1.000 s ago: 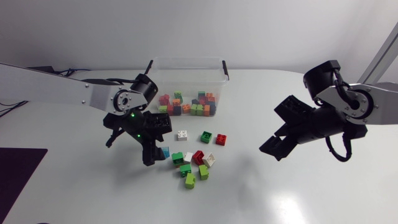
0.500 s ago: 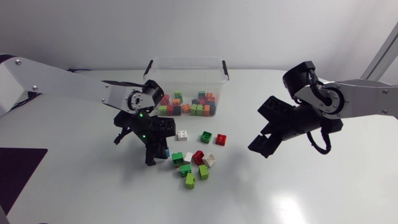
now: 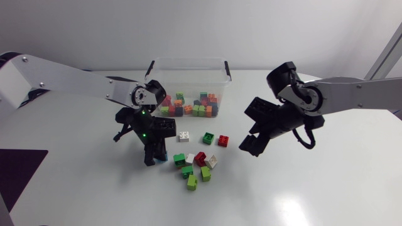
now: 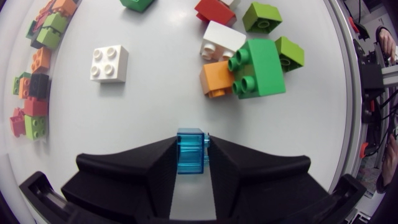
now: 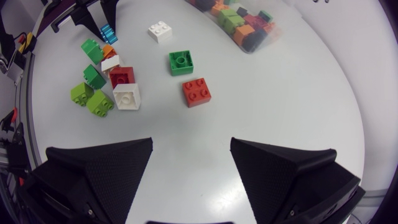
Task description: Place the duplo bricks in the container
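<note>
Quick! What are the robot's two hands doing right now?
Left hand: closed on a blue brick.
Right hand: open, holding nothing.

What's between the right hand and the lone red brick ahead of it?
Nothing; the right wrist view shows bare table from right hand to red brick.
</note>
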`<state>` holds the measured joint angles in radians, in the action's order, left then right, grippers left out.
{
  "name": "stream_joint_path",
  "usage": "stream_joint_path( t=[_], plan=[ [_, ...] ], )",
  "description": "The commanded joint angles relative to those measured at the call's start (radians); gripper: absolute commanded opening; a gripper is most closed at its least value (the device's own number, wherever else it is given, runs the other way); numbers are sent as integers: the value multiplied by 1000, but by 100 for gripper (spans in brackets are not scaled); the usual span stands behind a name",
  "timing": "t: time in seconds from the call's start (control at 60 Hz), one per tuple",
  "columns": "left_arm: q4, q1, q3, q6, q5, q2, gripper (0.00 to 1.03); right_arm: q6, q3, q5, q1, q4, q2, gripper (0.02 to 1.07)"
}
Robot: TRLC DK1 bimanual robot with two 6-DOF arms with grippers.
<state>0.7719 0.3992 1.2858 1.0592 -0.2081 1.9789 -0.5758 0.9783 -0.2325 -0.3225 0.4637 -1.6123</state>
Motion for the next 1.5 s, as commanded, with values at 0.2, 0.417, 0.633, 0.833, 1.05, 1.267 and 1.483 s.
stream_joint_path(
  t=[0.2,0.417,0.633,0.833,1.05,1.267,1.483],
  plan=[
    [64,-39,23,8,-2,-127,22,-81,120,-1,-47,-25,-192,93],
    [86,-77,66,-16,-56,-215,22,-118,191,-7,-56,-31,-287,93],
    [84,-108,133,-65,-162,-270,22,-136,250,-10,-73,-26,-354,93],
    [24,-160,214,-150,-284,-275,22,-134,296,-8,-84,-14,-422,81],
    [-166,-197,239,-306,-330,-275,22,-134,316,-5,-86,-17,-442,55],
    [-284,-195,303,-412,-335,-203,24,-134,332,-7,-70,-5,-457,38],
    [-401,-189,374,-542,-332,-127,26,-125,327,-10,-43,35,-391,31]
  ],
)
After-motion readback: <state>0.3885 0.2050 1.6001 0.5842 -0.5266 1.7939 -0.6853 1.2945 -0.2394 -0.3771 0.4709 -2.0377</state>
